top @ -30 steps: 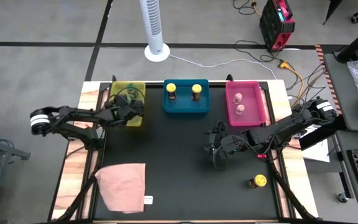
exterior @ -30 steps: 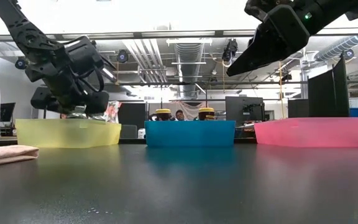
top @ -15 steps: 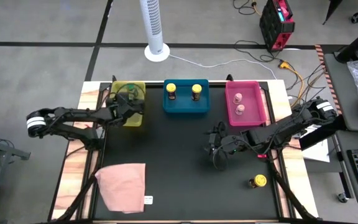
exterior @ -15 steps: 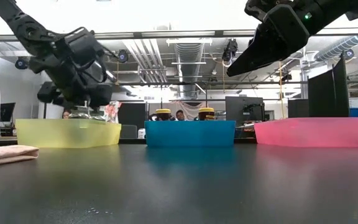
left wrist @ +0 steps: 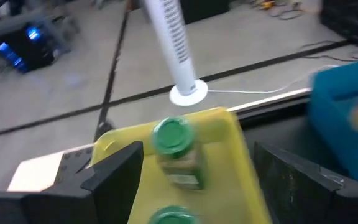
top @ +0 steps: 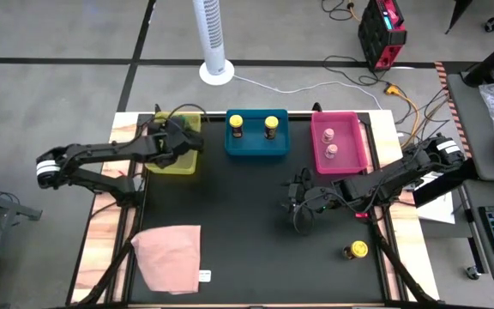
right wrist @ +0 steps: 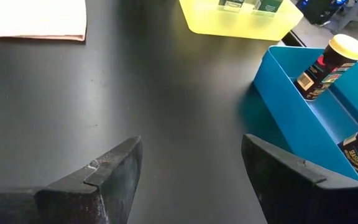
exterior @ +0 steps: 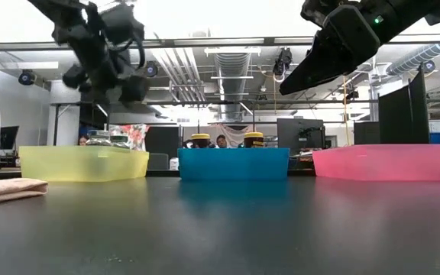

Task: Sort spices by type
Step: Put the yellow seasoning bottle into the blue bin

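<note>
Lifted clear of the yellow bin point(top: 175, 154) since a second ago: left gripper point(left wrist: 194, 171), jaws wide and empty, two green-lidded jars point(left wrist: 178, 151) standing inside below. Drop apparently done. Yellow-lidded pair in the blue bin point(top: 256, 148), pink pair in the pink bin point(top: 352, 148). Right gripper point(right wrist: 188, 165) wide, hovering mid-table. One yellow jar point(top: 355, 251) left unsorted near the front right.

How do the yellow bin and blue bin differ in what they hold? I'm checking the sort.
The yellow bin holds green-lidded jars; the blue bin holds two yellow-lidded jars. The left gripper hangs above the yellow bin; nothing is above the blue bin. Both sit along the table's far edge.
</note>
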You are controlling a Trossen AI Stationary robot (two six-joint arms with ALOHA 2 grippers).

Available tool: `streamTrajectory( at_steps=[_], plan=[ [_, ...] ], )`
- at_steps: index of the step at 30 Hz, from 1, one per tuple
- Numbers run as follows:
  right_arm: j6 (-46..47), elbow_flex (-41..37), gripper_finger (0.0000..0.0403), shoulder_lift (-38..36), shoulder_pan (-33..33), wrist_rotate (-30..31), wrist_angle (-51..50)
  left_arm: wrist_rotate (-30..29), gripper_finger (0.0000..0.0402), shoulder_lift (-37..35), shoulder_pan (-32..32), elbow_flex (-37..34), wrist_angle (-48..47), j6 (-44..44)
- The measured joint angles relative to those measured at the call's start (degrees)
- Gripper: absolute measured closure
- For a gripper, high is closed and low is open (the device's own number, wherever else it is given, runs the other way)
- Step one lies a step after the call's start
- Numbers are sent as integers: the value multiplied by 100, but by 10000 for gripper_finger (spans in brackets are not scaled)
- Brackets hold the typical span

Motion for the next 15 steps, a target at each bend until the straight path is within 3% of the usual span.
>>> streamTrajectory(
  at_steps=[7, 15],
  plan=[
    [289, 0, 132, 0, 0, 0, -93, -41, 114, -2, -1487, 581, -100, 539],
    [1086, 2, 153, 0, 17, -20, -385, -602, 115, -2, -3646, 482, 3, 806]
  ],
)
